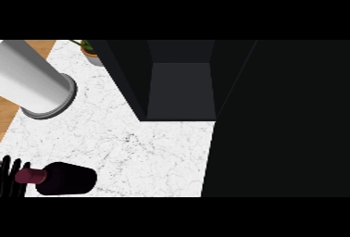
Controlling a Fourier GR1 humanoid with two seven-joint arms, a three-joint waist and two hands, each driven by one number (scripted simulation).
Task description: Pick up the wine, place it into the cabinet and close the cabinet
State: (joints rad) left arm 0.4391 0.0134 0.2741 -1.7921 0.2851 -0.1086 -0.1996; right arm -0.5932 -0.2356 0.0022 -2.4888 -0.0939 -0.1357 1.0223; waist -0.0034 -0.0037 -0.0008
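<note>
White marble-look counter [157, 157] fills the middle of the head view. Wine bottle [65, 179] sits at the lower left of it, near the frame's bottom edge: dark body, maroon cap pointing left. Seen steeply from above, so upright vs tilted is hard to call.

Left hand [12, 178]: only black fingers show, at the far left edge, just beside the bottle's cap end. Fingers look roughly straight and upright, spread a little. They sit beside the cap, not curled round it; can't confirm contact from this angle. Nothing held. Palm is off frame.

Right hand: doesn't show anywhere.

Grey cylinder stands at the upper left, its ringed base on the counter's left part, well apart from the bottle.

Cabinet [181, 88]: dark, open, interior visible as a grey recess at top centre; its front edge meets the counter about mid-frame. The open door [273, 120] is a large black slab covering the whole right side of the view, its edge running down to the bottom.

Open room: bare counter between bottle and cabinet opening, running diagonally up-right. Bounded on the right by the door edge, on the left by the cylinder.

Small potted plant [89, 51] at top left, just beside the cabinet's left wall. Strip of wood floor [8, 115] shows past the counter's left edge.
</note>
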